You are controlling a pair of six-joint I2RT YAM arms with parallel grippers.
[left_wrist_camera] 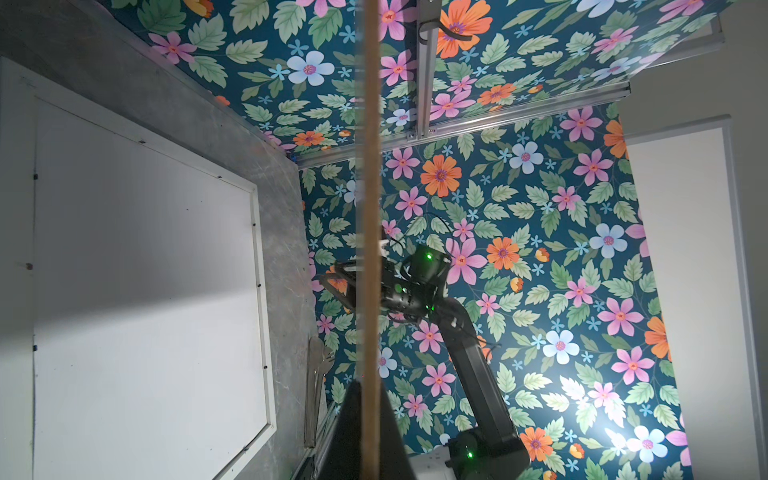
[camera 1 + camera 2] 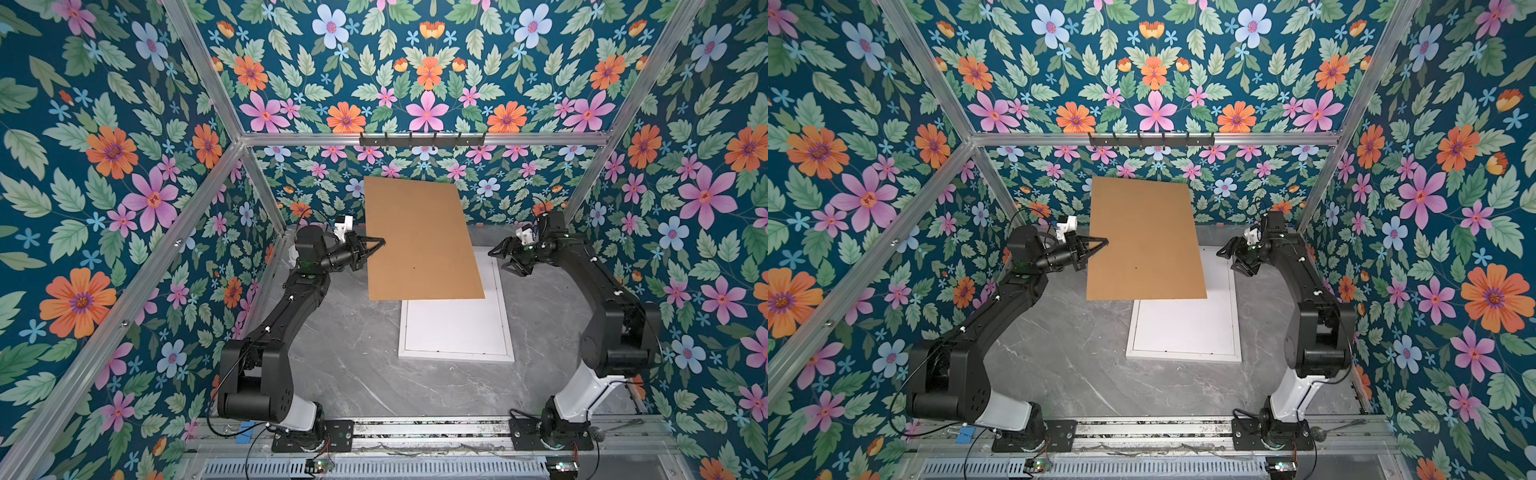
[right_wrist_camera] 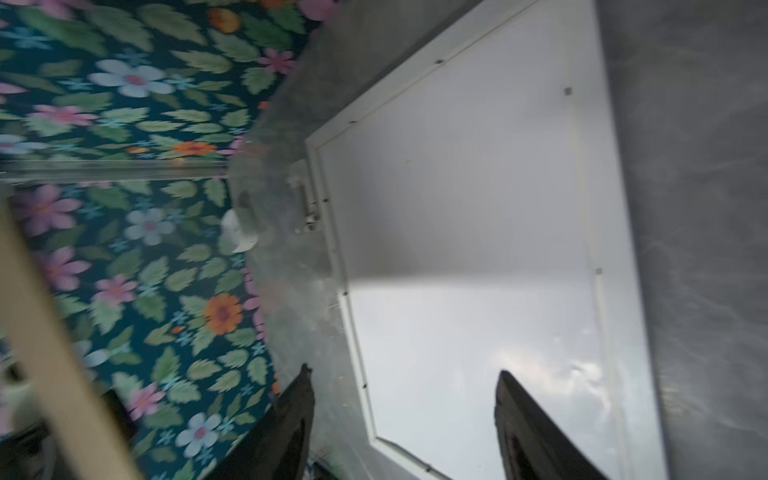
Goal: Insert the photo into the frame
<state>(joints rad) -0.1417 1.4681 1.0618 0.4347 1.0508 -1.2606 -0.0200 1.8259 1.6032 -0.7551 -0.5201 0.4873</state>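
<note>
My left jaws are clamped tight on the 9 o'clock edge of the brown backing board (image 2: 419, 237) (image 2: 1144, 237), which hangs in the air over the tabletop (image 2: 340, 353), tilted, with its plain brown face toward the top views. From my left wrist I see that board edge-on as a thin brown strip (image 1: 370, 208) running straight out from between the jaws.

My right jaws stand wide with nothing between them. They are at 3 o'clock of the board and clear of it, above the frame's 3 o'clock rim toward its 12 o'clock end.

The frame (image 2: 457, 358) (image 2: 1183, 358) lies flat near the middle of the tabletop, long sides running from 12 to 6 o'clock. In both top views the raised board covers its 12 o'clock part, and the 6 o'clock end lies open to view. Both wrist views show the narrow white rim (image 1: 266, 332) (image 3: 615, 208) with small dark tabs along its inner edge. A white sheet (image 2: 453, 324) fills the recess. I cannot tell whether that sheet is the photo lying face down; I can pick out the photo's printed side in no view.
</note>
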